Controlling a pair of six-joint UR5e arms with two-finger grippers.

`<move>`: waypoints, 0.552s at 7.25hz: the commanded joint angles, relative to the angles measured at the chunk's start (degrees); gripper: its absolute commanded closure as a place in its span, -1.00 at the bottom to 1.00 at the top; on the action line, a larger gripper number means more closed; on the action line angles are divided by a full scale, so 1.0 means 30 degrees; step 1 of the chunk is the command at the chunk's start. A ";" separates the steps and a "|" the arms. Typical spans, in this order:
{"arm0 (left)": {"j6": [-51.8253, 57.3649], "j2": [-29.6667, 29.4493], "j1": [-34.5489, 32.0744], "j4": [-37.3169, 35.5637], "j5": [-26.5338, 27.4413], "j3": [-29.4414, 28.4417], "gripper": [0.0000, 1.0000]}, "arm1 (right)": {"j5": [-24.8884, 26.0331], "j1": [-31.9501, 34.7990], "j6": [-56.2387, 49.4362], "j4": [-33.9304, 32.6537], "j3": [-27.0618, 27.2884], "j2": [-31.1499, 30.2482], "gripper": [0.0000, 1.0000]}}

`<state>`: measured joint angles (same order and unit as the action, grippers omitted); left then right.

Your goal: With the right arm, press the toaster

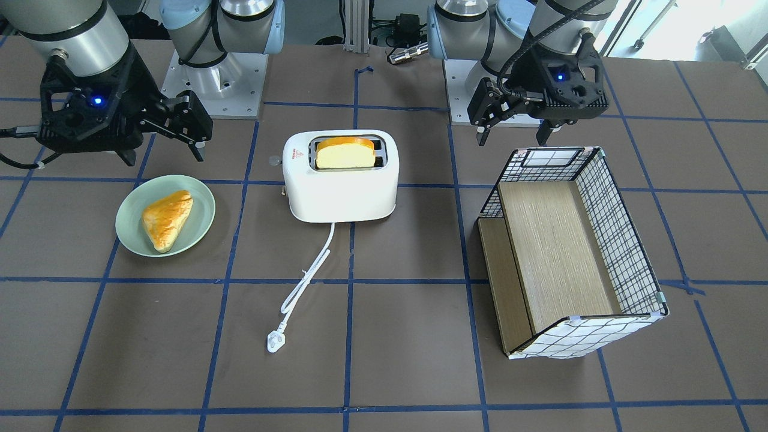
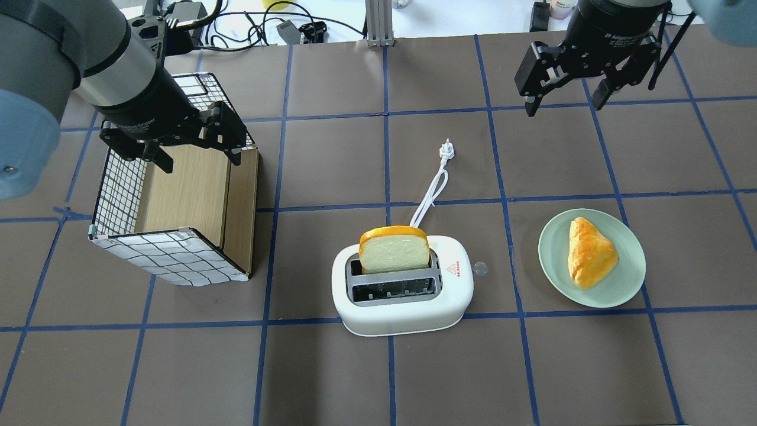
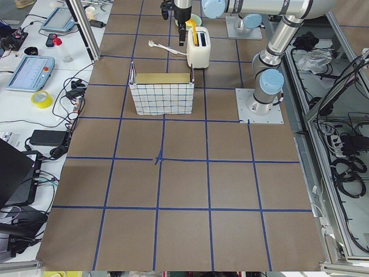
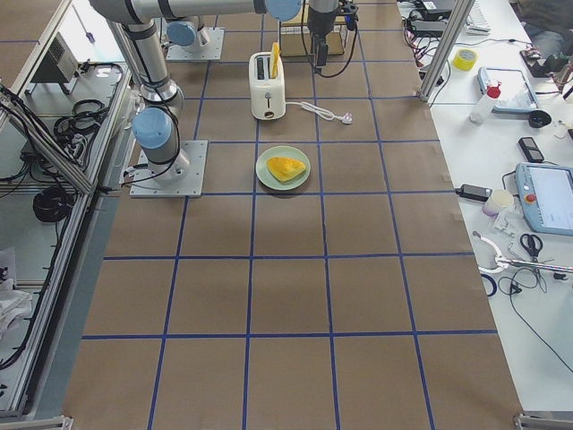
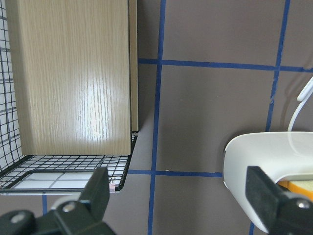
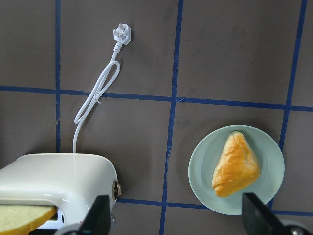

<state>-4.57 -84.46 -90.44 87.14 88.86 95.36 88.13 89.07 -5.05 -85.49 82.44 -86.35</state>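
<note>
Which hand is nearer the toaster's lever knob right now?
Right. The right hand hovers open above the table on the knob's side of the toaster, where the lever knob sticks out. The left hand hangs over the gap between the basket and the toaster, past the toaster's opposite end.

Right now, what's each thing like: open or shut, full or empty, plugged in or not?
toaster: one bread slice sticking up, other slot empty.
plug: not plugged in.
plate: holds a pastry.
basket: empty.
right gripper: open, holding nothing.
left gripper: open, above the gap between the basket and the toaster.
</note>
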 commanded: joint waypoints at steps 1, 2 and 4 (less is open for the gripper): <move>0.0000 0.0000 0.0000 -0.0013 -0.0001 0.0000 -1.00 | 0.0067 0.0045 0.0973 -0.0771 0.0814 -0.1265 -0.84; 0.0000 0.0000 0.0000 0.0016 -0.0001 0.0000 -1.00 | 0.0154 0.0016 0.1124 -0.2048 0.2009 -0.1912 -0.78; 0.0000 0.0000 0.0000 0.0016 -0.0001 0.0000 -1.00 | 0.0851 -0.0013 0.1039 -0.4346 0.3397 -0.2328 -0.98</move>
<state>-4.57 -84.46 -90.44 87.14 88.86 95.36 89.06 89.14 -1.81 -95.59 90.53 -92.39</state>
